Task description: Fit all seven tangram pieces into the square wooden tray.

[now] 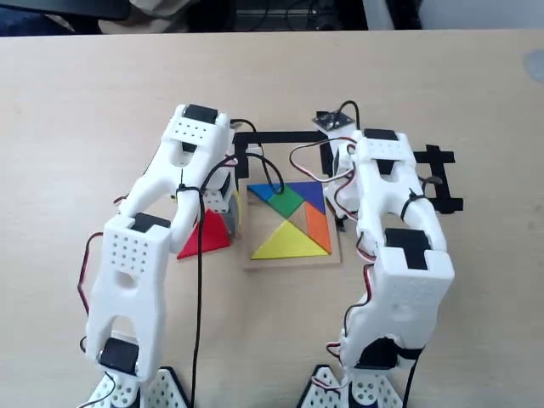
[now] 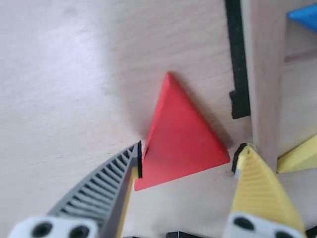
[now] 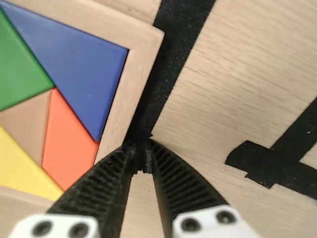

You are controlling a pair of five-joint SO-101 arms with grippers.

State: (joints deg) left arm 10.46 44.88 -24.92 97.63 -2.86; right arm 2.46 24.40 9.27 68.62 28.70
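While my left tool (image 2: pixel 191 148) stands wide astride the red triangle (image 2: pixel 178 144), lying on the desk (image 2: pixel 74 74) just outside the tray (image 2: pixel 265 74), its yellow finger (image 2: pixel 257 188) crowds the tray wall; closing there could catch the wall or skid the triangle. Right tool (image 3: pixel 143 151) rests pinched shut.

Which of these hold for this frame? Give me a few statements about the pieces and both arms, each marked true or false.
1. The red triangle lies on the table, outside the tray. True.
2. The right pincer is open around a piece. False: it is shut, at the tray's outer edge over black tape.
3. The left pincer is open, with the red triangle between its fingers. True.
4. The tray is empty. False: it holds a yellow triangle and a green piece, among others.
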